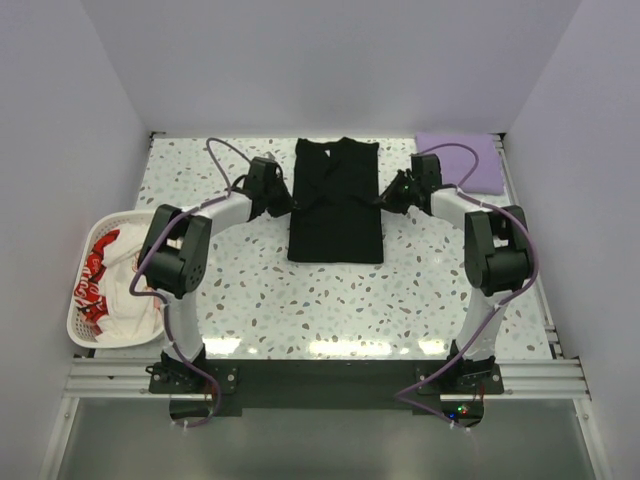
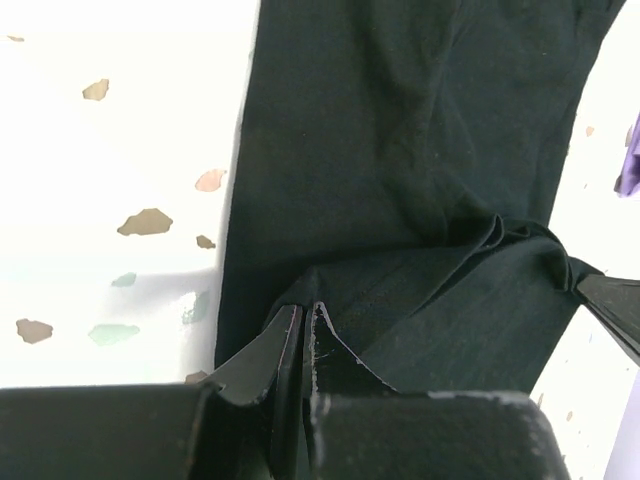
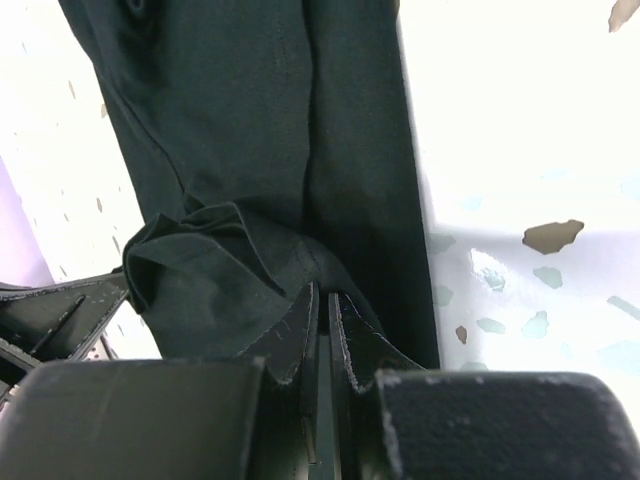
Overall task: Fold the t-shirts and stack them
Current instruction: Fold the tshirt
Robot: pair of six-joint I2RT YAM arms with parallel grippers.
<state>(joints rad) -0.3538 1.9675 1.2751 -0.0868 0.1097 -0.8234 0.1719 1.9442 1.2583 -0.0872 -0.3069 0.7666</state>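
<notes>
Top external view: left claw (image 1: pixel 287 204) and right claw (image 1: pixel 384 198) each pinch opposite edges of the black t-shirt (image 1: pixel 335 215), likely to fold it.

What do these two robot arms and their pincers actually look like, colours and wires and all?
The left arm and right arm mix white tube sections with chunky black joints. A purple cable loops along each one. The left gripper and right gripper have two black, tapering fingers with pale scuffs on their edges. Black base plates bolt to a metal rail.
</notes>
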